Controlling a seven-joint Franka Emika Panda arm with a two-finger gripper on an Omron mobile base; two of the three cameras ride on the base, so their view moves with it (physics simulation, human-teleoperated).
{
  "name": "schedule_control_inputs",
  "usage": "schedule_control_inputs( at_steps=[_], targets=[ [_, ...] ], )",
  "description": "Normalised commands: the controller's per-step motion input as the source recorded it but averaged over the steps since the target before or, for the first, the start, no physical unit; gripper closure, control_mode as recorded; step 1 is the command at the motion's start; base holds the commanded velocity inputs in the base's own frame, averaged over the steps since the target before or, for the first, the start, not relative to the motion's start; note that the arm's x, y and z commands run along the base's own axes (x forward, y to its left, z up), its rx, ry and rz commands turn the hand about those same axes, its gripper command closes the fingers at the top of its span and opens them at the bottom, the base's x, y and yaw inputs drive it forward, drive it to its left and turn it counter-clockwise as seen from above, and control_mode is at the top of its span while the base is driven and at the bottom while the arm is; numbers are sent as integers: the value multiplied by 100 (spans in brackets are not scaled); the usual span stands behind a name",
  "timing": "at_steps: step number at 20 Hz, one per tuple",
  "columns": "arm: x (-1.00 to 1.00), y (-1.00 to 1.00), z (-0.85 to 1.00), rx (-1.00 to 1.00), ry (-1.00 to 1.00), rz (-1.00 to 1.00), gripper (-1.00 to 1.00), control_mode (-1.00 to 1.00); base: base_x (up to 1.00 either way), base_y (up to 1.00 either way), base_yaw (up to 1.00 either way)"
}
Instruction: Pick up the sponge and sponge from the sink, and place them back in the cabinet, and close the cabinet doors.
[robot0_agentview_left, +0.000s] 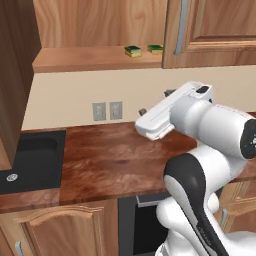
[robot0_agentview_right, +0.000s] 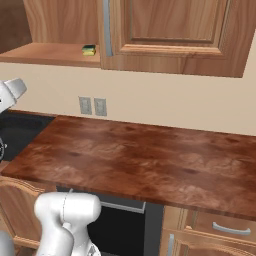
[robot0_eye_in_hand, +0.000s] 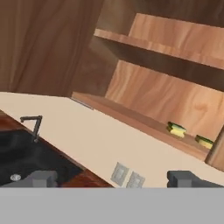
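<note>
Near cabinet (robot0_agentview_left: 75, 57) edge, two sponges (robot0_agentview_left: 133, 51).

White glossy arm (robot0_agentview_left: 210, 130) w/ black joint bands, rounded links, dark fingertips (robot0_eye_in_hand: 181, 178).

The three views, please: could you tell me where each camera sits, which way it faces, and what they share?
Left base view: behind the arm's left, facing the counter, sink and cabinet; arm lower right.
Right base view: behind its right, over the counter; arm lower left.
Hand view: on the hand, tilted toward the cabinet; gripper open.
Shared: one sponge on the cabinet floor, wall outlets.
</note>
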Motion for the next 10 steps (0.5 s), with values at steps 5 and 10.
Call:
schedule_control_inputs(
  at_steps=[5,10],
  targets=[
    [-12,24,0,-47,6,5,-100,-100,0,0,0],
    [-4,23,-1,-26,2,11,-100,-100,0,0,0]
  ],
)
